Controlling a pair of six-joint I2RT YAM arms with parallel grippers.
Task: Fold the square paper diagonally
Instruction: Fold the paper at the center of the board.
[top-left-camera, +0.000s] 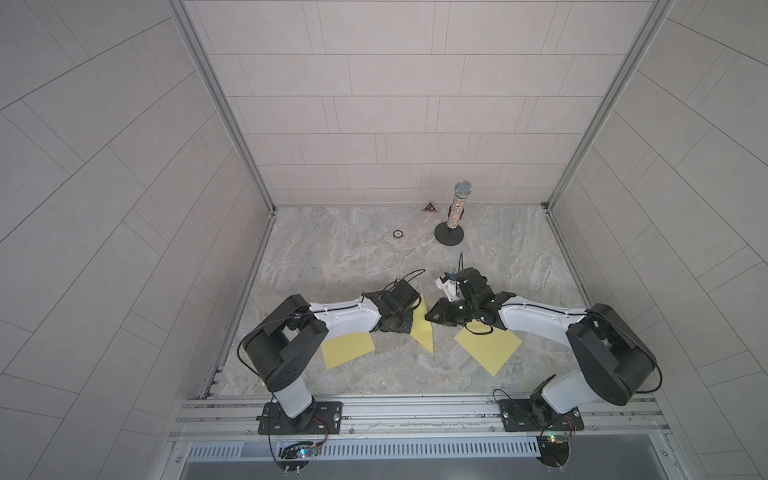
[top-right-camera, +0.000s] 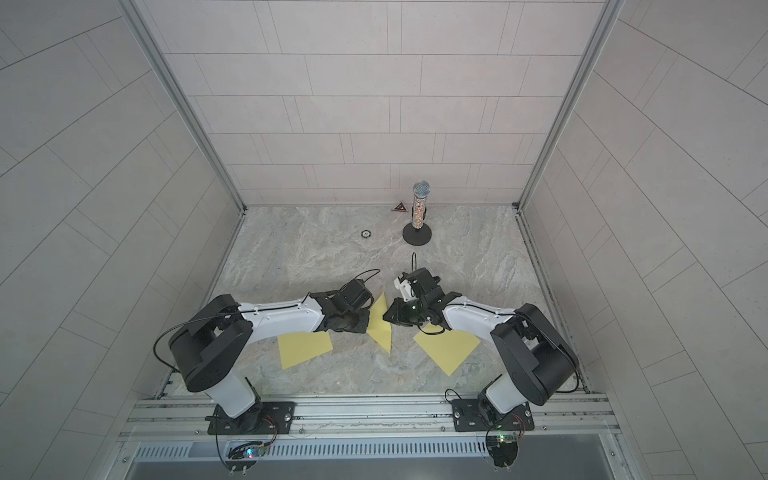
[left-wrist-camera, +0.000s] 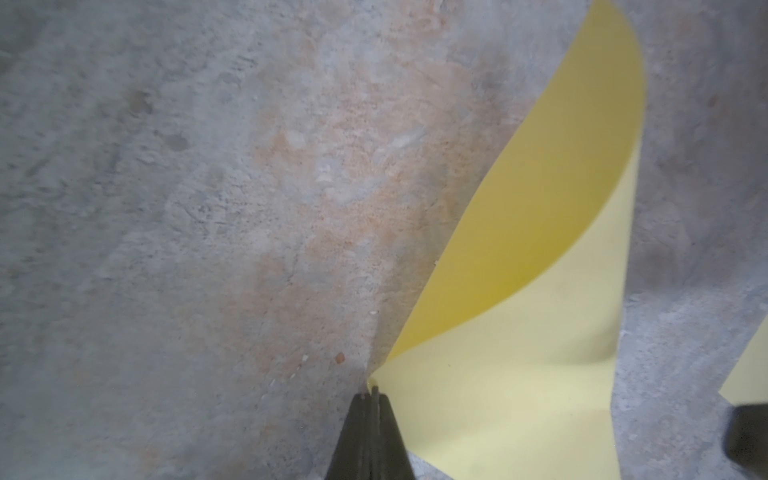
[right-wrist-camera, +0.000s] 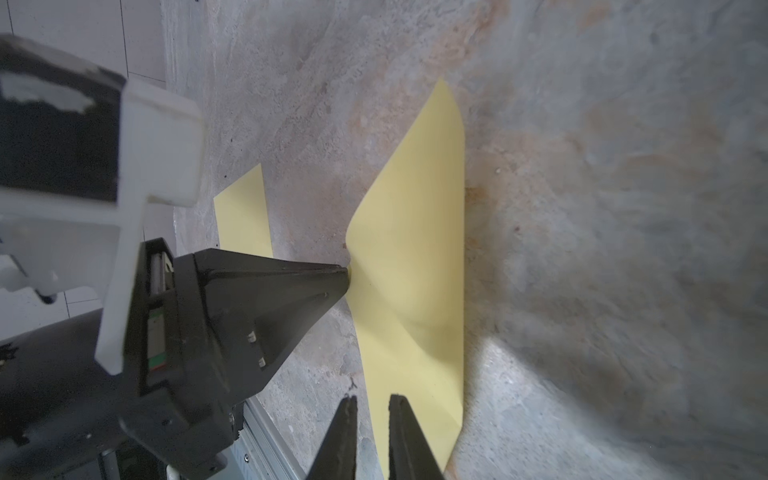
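Seen from above, two robot arms reach toward each other over the middle of a marble-patterned table (top-left-camera: 353, 257). Between their tips lies the square paper (top-left-camera: 424, 332), pale yellow and partly doubled over, so in both top views it reads as a narrow pointed shape. The left gripper (top-left-camera: 411, 322) meets it from one side and the right gripper (top-left-camera: 428, 318) from the other. In the left wrist view, the left gripper (left-wrist-camera: 372, 392) has its fingers pressed together, pinching the square paper (left-wrist-camera: 519, 374) at a corner. Two layers fan out from that corner, and the upper one curves up off the table. In the right wrist view, the right gripper (right-wrist-camera: 372, 399) has its fingers slightly apart, with bare table showing in the gap. The long edge of the square paper (right-wrist-camera: 415, 249) runs just beside one finger, and it is unclear whether they touch. The same view shows the left gripper (right-wrist-camera: 345, 276) with its tip on the paper's corner. A second yellow sheet (top-left-camera: 347, 347) lies flat under the left arm. A third yellow sheet (top-left-camera: 488, 343) lies flat under the right arm. Both are apart from the held paper.
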